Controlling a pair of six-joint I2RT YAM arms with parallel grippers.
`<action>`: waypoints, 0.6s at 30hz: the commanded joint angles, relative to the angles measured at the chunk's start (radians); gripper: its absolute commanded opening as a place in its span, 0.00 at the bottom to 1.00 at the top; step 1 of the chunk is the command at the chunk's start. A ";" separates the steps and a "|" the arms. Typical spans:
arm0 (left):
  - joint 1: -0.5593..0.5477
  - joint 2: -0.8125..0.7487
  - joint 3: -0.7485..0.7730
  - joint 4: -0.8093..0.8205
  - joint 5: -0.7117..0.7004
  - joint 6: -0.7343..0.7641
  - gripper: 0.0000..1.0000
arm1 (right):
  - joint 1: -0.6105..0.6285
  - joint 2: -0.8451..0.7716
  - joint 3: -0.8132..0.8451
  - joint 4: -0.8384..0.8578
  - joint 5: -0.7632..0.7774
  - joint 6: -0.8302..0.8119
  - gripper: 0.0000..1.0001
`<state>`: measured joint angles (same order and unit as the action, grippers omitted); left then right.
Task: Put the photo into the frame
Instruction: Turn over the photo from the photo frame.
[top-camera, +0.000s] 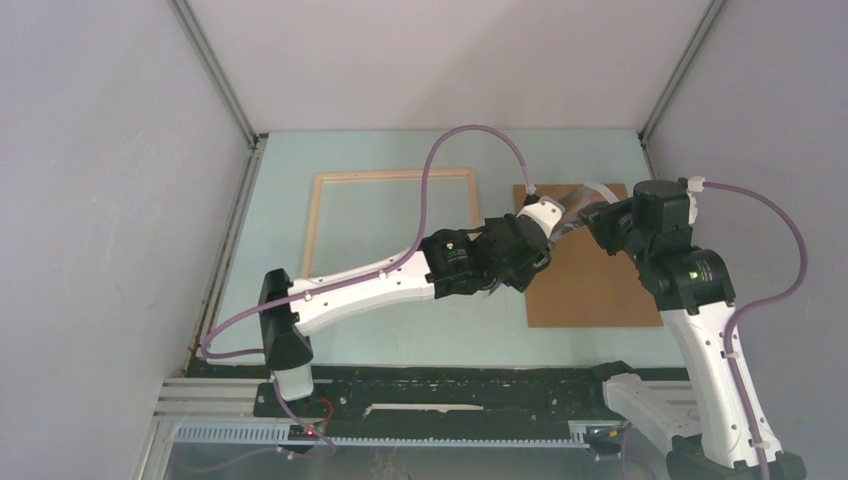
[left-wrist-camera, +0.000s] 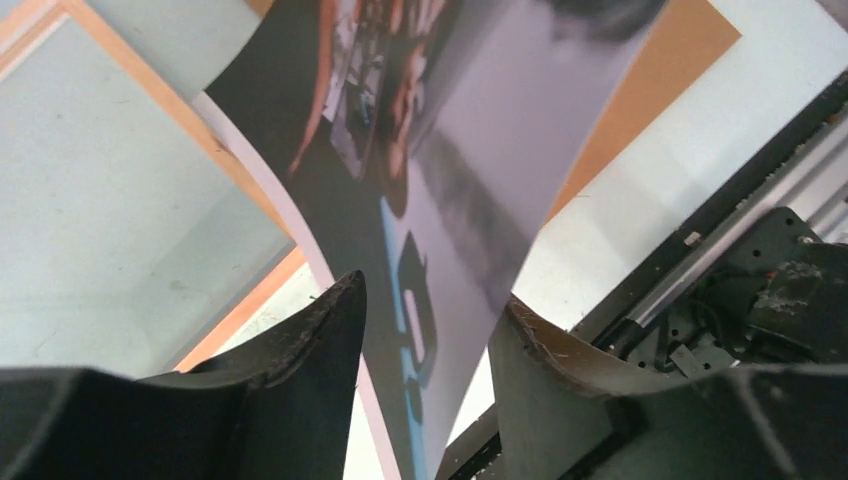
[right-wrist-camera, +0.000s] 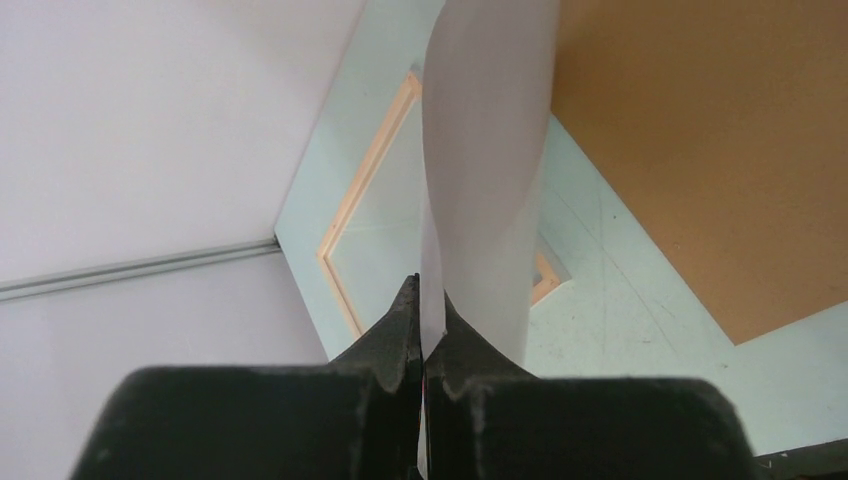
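Note:
The photo (top-camera: 578, 207) is a glossy dark print, lifted and curled in the air between my two grippers. My right gripper (right-wrist-camera: 425, 292) is shut on one edge of the photo (right-wrist-camera: 485, 180), whose pale back faces that camera. My left gripper (left-wrist-camera: 430, 312) is open, and the photo's printed side (left-wrist-camera: 440, 150) hangs down between its spread fingers. The frame (top-camera: 315, 225), pale wood, lies flat at the table's centre-left, to the left of both grippers (top-camera: 548, 232) (top-camera: 600, 225). It also shows in the left wrist view (left-wrist-camera: 245, 300) and the right wrist view (right-wrist-camera: 370, 180).
A brown cork-like board (top-camera: 590, 285) lies flat on the table right of the frame, under the grippers, separate from the photo. It also shows in the wrist views (left-wrist-camera: 685, 50) (right-wrist-camera: 700, 150). Grey walls enclose the table. A black rail (top-camera: 450, 385) runs along the near edge.

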<state>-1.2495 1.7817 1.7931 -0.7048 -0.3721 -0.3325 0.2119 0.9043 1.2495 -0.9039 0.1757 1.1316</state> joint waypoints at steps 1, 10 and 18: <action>-0.001 0.005 0.086 -0.023 -0.099 0.034 0.49 | 0.007 -0.028 0.046 -0.030 0.057 0.035 0.00; -0.002 -0.008 0.168 -0.098 -0.163 0.085 0.10 | 0.007 -0.025 0.092 -0.025 0.071 -0.056 0.01; -0.001 -0.086 0.186 -0.124 -0.196 0.142 0.00 | 0.006 0.020 0.257 0.056 -0.039 -0.452 0.81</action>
<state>-1.2526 1.7817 1.9213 -0.8070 -0.5167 -0.2424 0.2123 0.9081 1.3842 -0.9207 0.1993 0.9554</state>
